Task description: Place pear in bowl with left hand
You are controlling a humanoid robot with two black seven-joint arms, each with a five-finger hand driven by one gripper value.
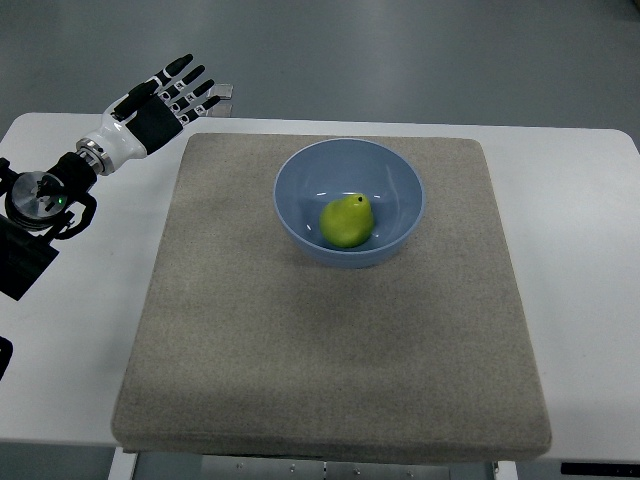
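A: Status on the pear (347, 221)?

B: It's seen inside the blue bowl (298, 170), resting on the bottom, a bit toward the near wall, stem end up and slightly tilted. No contact w/ any hand.

A: And the bowl?

B: Upright on the grey mat (330, 350), in the far half of it, roughly centred left-to-right. The mat is laid on the white table (580, 260).

A: Left hand (165, 95)?

B: Held up at the table's far-left corner, well apart from the bowl. Fingers are stretched out straight and lightly fanned, nothing pinched or gripped. The forearm is seen entering from the pic's left edge.

A: Right hand?

B: Not seen anywhere in the view.

A: So what's judged done vs. left?

B: Placement is judged done: fruit in bowl, hand emptied and clear of it. Nothing on the mat needs to be moved. At most, the arm could be brought back to a rest pose, but that's a guess, not sthg shown.

A: Any risk noted?

B: Little. The pear is seated low, walls all round, so rolling out isn't expected.
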